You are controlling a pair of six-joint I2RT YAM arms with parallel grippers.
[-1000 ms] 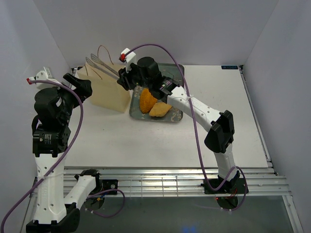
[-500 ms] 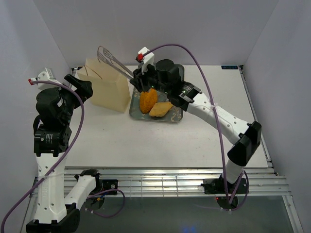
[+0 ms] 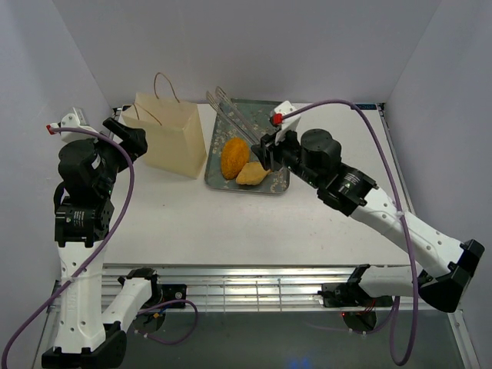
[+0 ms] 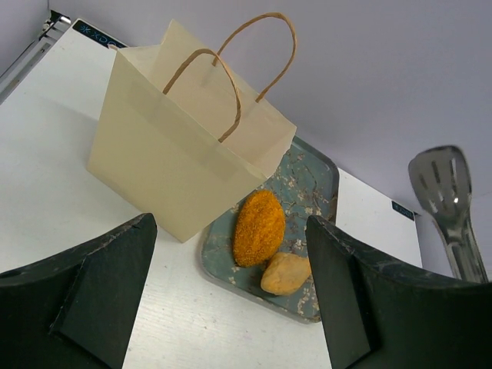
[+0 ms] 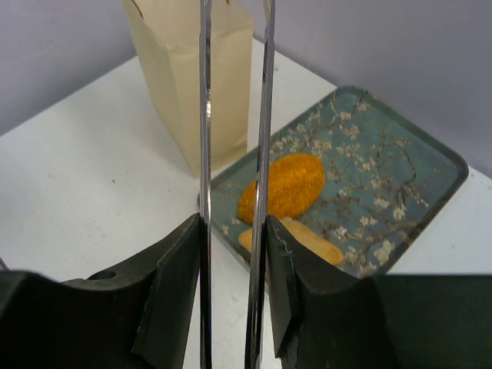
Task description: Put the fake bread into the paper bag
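The big orange oval loaf (image 3: 234, 156) and a tan bread piece (image 3: 254, 174) lie on the floral tray (image 3: 270, 121). No other bread pieces show. The cream paper bag (image 3: 165, 134) stands upright just left of the tray, handles up. My right gripper (image 3: 269, 151) is shut on metal tongs (image 3: 229, 114), whose empty tips hang over the tray's back left. In the right wrist view the tongs (image 5: 204, 154) run between my fingers above the loaf (image 5: 288, 184). My left gripper (image 3: 127, 134) is open and empty, raised left of the bag; its view shows the bag (image 4: 184, 161) and loaf (image 4: 259, 227).
White walls close in the table on the left, back and right. A metal rail frame runs along the near edge by the arm bases. The tray (image 4: 311, 181) touches or nearly touches the bag's right side.
My right arm has swung right and drawn back, carrying the tongs from over the bag to above the tray. The left arm has not moved.
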